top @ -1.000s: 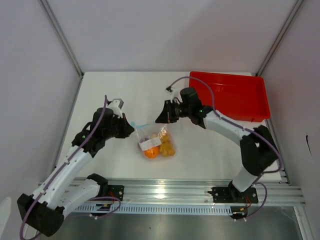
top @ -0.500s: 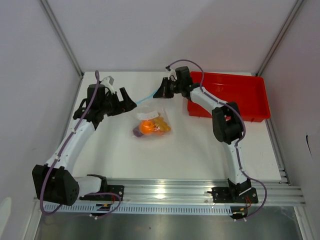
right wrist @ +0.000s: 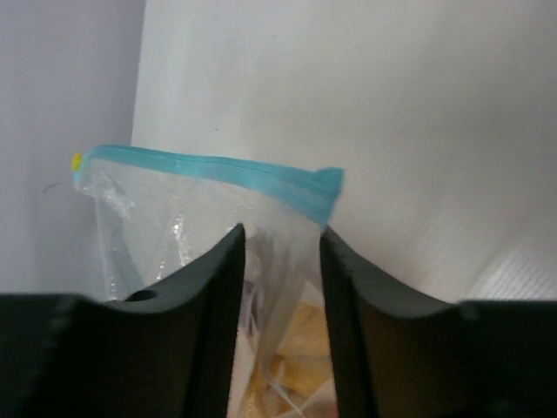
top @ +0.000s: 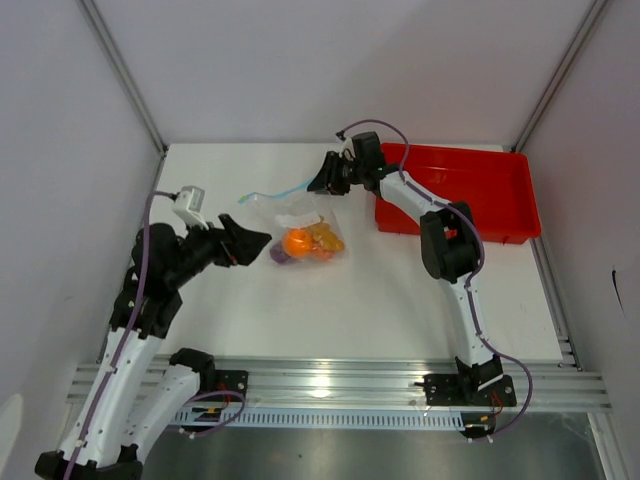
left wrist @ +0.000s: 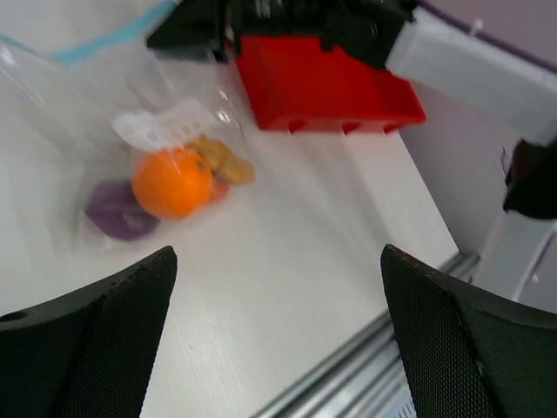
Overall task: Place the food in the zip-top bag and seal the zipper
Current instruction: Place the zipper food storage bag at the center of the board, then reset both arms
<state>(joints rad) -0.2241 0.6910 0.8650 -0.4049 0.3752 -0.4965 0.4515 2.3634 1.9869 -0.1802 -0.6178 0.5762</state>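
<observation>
The clear zip-top bag point(top: 296, 226) lies on the white table with the food inside: an orange ball point(top: 297, 243), yellow chunks point(top: 324, 238) and a purple piece point(top: 279, 256). Its light blue zipper point(top: 283, 192) runs along the far edge toward my right gripper point(top: 320, 183). In the right wrist view the zipper point(right wrist: 218, 168) looks closed along its visible length, just beyond my right gripper point(right wrist: 280, 239), whose jaws stand apart with loose bag film between them. My left gripper point(top: 255, 243) is wide open just left of the bag and touches nothing. The left wrist view shows the orange ball point(left wrist: 172, 181) beyond the left gripper point(left wrist: 278, 335).
A red tray point(top: 470, 190) stands at the back right, right behind my right arm; it also shows as the red tray point(left wrist: 322, 87) in the left wrist view. Grey walls close in the table's left, back and right sides. A metal rail point(top: 330, 385) runs along the near edge.
My left gripper opened, let go of the bag and rose. The right gripper's jaws parted from shut. The bag now lies farther back on the table.
</observation>
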